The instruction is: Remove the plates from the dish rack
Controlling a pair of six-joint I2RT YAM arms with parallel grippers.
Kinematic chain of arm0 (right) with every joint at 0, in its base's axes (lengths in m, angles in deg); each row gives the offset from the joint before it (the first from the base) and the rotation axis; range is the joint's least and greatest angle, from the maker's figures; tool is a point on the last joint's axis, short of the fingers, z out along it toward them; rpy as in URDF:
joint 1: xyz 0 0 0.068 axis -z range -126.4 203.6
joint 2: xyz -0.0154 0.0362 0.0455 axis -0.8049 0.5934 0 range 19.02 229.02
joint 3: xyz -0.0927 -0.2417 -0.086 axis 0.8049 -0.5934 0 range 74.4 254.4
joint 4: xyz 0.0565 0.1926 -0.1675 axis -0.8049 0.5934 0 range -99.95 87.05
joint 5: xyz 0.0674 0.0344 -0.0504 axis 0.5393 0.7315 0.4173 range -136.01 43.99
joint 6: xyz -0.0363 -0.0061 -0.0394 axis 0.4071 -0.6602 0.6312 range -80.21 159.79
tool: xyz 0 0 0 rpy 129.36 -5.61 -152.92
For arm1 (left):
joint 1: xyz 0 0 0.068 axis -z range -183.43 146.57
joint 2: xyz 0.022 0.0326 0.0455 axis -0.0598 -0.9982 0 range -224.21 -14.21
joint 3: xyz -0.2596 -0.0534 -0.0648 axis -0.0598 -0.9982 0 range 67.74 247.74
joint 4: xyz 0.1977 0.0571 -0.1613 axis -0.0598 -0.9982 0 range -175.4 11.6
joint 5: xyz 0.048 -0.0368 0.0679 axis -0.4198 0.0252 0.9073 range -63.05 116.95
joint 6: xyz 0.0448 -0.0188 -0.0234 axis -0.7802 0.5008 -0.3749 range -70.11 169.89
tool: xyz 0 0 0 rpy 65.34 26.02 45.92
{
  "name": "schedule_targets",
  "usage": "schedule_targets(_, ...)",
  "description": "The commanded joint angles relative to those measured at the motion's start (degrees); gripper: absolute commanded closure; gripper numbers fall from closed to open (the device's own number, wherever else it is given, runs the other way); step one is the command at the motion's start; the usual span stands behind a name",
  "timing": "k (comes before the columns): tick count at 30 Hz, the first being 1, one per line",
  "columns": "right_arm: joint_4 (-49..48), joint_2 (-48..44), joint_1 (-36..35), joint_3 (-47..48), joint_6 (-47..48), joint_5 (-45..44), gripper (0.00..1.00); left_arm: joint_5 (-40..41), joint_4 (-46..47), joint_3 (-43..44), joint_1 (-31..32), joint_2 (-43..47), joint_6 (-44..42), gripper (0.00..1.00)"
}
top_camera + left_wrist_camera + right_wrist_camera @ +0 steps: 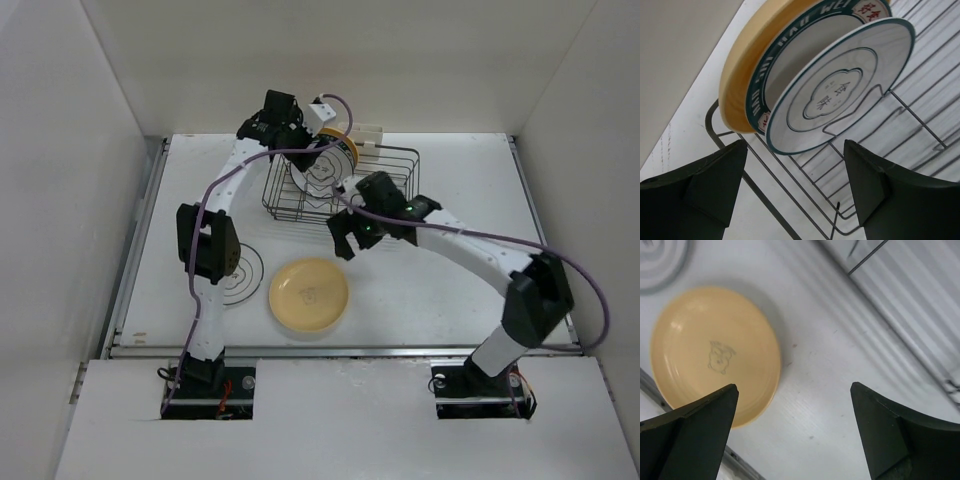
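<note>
Though overhead merges them, left wrist separates plates (840, 85).

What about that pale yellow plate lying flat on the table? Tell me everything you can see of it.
The pale yellow round plate looks like glossy ceramic or plastic. It is shallow, with a gently raised rim and a small faint line drawing at its centre. It lies flat and face up on the white table near the front edge, outside the dark wire dish rack. A white plate with thin black rings sits close on its left. Nothing grips it; the right hand hangs open nearby.
</note>
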Motion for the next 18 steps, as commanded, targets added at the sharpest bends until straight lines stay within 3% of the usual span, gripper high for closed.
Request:
schedule_targets(1,-6.6,-11.4,3.8,1.3,-3.6,-11.2,0.00,1.8,6.9,2.8,-0.3,-0.2,-0.5,0.24)
schedule_targets(6,-5.9,-10.5,12.1,1.9,-9.0,-15.9,0.00,4.0,12.2,3.4,0.2,-2.3,1.6,0.24)
schedule_targets(15,-6.1,-1.5,27.1,7.1,-17.1,-12.6,0.00,0.8,11.6,4.5,-0.5,-5.5,5.9,0.40)
schedule_targets(18,-4.8,2.7,30.2,9.6,-19.2,-12.6,0.00,-2.7,11.6,5.7,-1.7,-6.1,8.2,0.52)
